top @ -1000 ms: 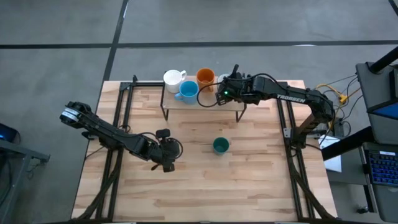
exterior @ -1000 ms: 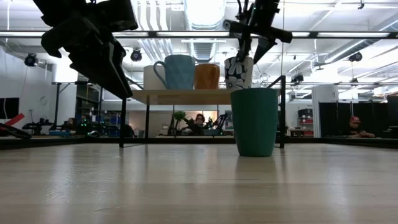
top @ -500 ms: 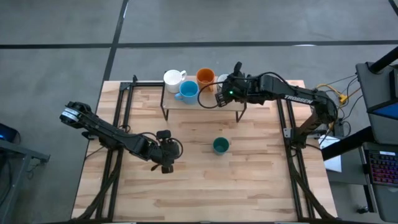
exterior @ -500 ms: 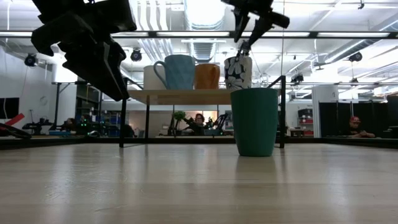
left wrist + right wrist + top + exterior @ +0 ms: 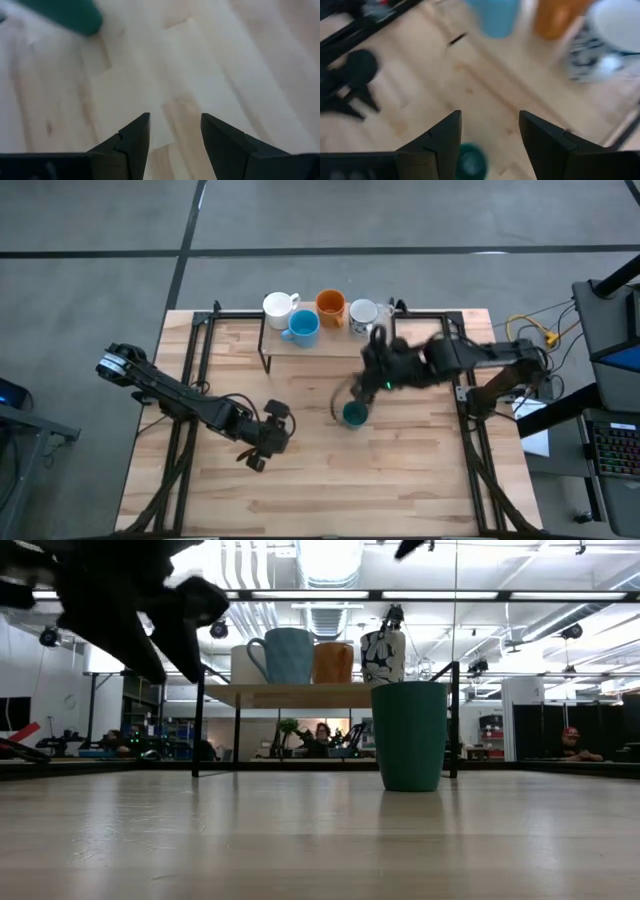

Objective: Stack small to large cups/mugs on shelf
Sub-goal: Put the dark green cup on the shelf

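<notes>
Light is bright and even from above in the high view, with only soft shadows on the table (image 5: 300, 480). In the low view, ceiling lights (image 5: 330, 555) glare white and the left arm (image 5: 120, 600) is a dark, motion-smeared silhouette. The right wrist view is blurred throughout; the left wrist view is pale and soft, its teal cup (image 5: 65, 15) smeared.

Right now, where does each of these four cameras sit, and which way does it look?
High view: overhead, straight down on table, both arms, shelf.
Low view: tabletop height, level towards the teal cup, one dark arm overhead.
Left wrist view: on the left arm, past its open end effector at bare wood.
Right wrist view: on the right arm, open end effector above the teal cup; all four views share that cup.
</notes>
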{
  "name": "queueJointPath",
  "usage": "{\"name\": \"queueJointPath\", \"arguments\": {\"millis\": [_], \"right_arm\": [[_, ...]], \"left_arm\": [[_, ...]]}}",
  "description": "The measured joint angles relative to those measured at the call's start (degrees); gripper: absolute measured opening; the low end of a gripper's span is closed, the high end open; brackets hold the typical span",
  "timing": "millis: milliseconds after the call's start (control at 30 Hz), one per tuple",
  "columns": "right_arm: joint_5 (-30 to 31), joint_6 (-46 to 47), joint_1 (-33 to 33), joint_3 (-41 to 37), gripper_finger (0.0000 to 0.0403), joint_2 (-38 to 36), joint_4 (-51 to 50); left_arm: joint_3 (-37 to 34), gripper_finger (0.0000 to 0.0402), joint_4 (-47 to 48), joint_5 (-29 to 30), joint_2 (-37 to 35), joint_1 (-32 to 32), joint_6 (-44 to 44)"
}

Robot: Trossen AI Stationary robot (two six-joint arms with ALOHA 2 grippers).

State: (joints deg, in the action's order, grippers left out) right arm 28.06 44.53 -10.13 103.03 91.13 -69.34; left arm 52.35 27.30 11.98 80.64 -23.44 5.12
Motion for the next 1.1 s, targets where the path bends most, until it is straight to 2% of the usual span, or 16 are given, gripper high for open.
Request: {"name": "queueJointPath", "arguments": {"millis": [167,267,367,567,667,767,933,1100], "right_arm": [[0.9,-4.2,-13.0,0.4,0.0192,0.0,0.6],[8.4,-2.5,-22.3,-1.2,0.0192,0.1,0.5],[13.7,2.3,-30.9,-3.4,0.0192,0.1,-0.2],[17.0,20.3,-43.8,-13.9,0.0192,0.1,-0.7],[17.0,33.3,-47.6,-21.7,0.0192,0.1,-0.3],[19.2,39.7,-50.2,-29.1,0.0192,0.1,2.2],[28.0,38.6,-53.1,-40.1,0.0192,0.1,12.9],[33.4,34.9,-53.4,-50.6,0.0192,0.1,30.6]], "left_arm": [[5.6,0.0162,7.0,-4.0,0.0,0.0,-0.7],[10.1,0.0162,14.6,-2.3,0.7,0.0,-1.8],[14.3,0.0162,19.6,-0.8,2.0,0.1,-1.8],[24.2,0.0162,25.1,0.0,7.6,0.1,1.0],[29.4,0.0162,27.0,0.4,10.9,0.1,3.5],[33.9,0.0162,28.2,0.6,13.9,0.7,6.3],[38.7,0.0162,29.7,5.6,18.5,2.6,7.9],[40.3,0.0162,33.0,6.0,23.8,5.0,9.1]]}}
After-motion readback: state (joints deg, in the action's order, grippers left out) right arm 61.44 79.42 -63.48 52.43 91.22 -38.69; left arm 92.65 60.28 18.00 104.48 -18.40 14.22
